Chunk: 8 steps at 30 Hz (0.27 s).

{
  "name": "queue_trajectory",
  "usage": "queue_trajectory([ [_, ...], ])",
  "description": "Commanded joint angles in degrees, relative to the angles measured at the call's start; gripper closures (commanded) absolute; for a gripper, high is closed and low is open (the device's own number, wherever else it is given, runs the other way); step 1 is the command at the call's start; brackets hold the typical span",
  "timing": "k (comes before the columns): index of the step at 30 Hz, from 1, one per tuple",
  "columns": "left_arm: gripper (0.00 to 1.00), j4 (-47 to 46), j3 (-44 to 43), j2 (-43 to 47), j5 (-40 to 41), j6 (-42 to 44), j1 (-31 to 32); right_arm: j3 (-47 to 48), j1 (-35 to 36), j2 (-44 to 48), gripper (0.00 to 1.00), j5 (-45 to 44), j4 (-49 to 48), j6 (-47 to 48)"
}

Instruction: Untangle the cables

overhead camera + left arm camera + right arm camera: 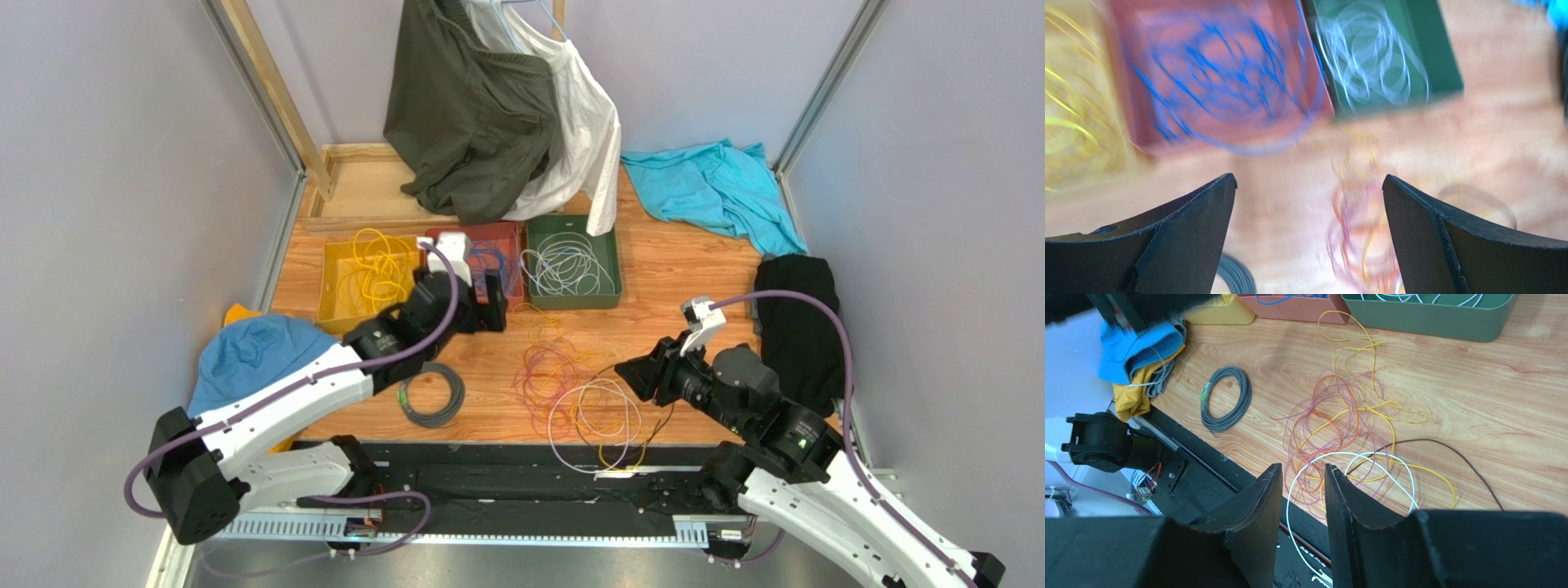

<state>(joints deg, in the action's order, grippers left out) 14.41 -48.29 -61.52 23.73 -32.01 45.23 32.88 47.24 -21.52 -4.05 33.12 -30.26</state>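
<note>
Bench layout: the tangled cables (pixel 591 395) lie loose on the wood near the front edge, between the two arms and on the near side of the trays. Strands visible are orange-red, purple, yellow, white and one dark loop, overlapping in a single heap. A grey coil (pixel 432 395) sits by itself to the left of the heap, not touching it.

Left gripper (pixel 488 304): jaws spread wide, nothing between them. It hangs at the near edge of the red tray (pixel 1122 37), which holds blue wires (pixel 1211 79). The heap is to its right and nearer the arm bases, well apart; the left wrist view is motion-blurred.

Right gripper (pixel 633 374): fingers drawn almost together with a narrow gap, nothing in it. It sits just beside the right edge of the heap, above the bench. In its wrist view the white loop (pixel 1352 462) lies directly past the fingertips, without visible contact.

Yellow tray (pixel 326 288) holds yellow wires; green tray (pixel 616 270) holds white wires.
</note>
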Motion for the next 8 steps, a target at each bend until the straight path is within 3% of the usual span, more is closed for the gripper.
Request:
queue_trajectory([
  [1, 0.01, 6.5, 2.8, -1.1, 4.5, -8.8, 7.0, -0.5, 0.4, -1.0, 0.64, -1.3, -2.7, -0.8],
  [8, 0.01, 11.5, 5.2, 3.1, 6.9, -11.1, 12.2, 0.4, 0.3, -3.0, 0.64, -4.4, -2.2, -0.9],
])
